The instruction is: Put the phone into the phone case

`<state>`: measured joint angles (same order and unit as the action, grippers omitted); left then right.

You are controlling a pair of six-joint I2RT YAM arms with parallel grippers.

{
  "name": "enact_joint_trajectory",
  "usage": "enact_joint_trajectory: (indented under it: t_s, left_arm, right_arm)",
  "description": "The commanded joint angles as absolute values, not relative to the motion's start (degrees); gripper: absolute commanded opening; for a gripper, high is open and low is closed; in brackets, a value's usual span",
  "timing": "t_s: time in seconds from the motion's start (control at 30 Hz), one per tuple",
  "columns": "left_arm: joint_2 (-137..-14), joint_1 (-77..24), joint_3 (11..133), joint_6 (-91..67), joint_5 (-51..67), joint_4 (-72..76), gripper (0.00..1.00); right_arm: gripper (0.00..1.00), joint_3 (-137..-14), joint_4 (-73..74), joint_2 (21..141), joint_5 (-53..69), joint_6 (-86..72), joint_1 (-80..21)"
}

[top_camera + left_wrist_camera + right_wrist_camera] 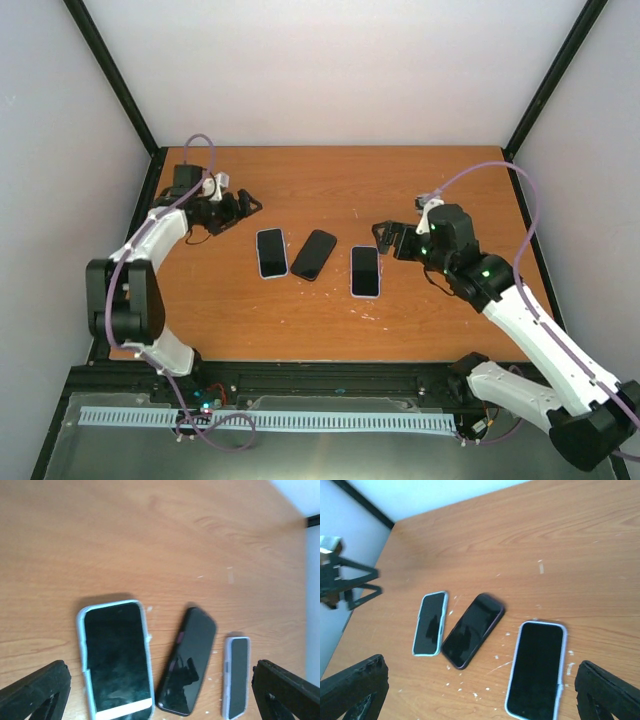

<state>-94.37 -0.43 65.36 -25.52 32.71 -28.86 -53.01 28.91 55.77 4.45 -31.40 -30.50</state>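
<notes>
Wood-grain table (300, 330), top view: three phones in a row. The dark phone (314, 254) lies in the middle with its long axis tilted, far end leaning right. It appears bare, though a dark case cannot be ruled out. Just left of it lies a phone in a pale blue case (271, 252), long axis near-to-far. Right of it, apart, lies a phone in a lilac case (365, 271), same lie. The left gripper (240, 208) stands far-left of the dark phone and the right gripper (386, 238) right of it. Both have jaws spread and empty, and neither is clearly nearer.

Left wrist view: fingers (35, 692) wide apart, nothing gripped; dark phone ahead, near centre.

Right wrist view: jaws likewise wide and empty; dark phone ahead, left of centre.

Count: three phones; two pale cases, both filled; no empty case seen.
</notes>
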Motion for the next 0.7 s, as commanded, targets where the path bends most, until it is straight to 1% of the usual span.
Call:
enact_joint_trajectory:
  t_s: [0.0,0.23,0.37,0.5,0.57,0.67]
  left_arm:
    - [-85.0,-0.4,65.1,-22.2,36.1,-26.7,1.00]
    - [-70.7,-0.8,63.2,-21.1,44.9,-22.4,1.00]
    - [-66.1,-1.1,63.3,-21.4,48.9,-22.0,0.99]
    - [-62.3,-1.1,62.6,-25.2,50.9,-21.3,0.99]
    - [-60.5,-1.1,61.6,-26.2,53.5,-20.2,0.99]
    - [-57.5,-1.1,59.2,-27.8,54.3,-18.4,0.99]
  right_arm:
    - [1.00,-56.0,36.8,52.2,-7.1,-34.4,-30.2]
    - [1.00,-60.5,43.1,48.9,-9.7,-34.1,-30.2]
    - [1.00,-62.2,43.5,45.6,-9.6,-33.0,-30.2]
    - [1.00,-63.3,44.3,43.4,-10.0,-32.4,-30.2]
    - [1.00,-64.1,45.2,42.9,-10.1,-32.7,-30.2]
    - [1.00,-64.4,45.3,42.0,-8.7,-33.4,-30.2]
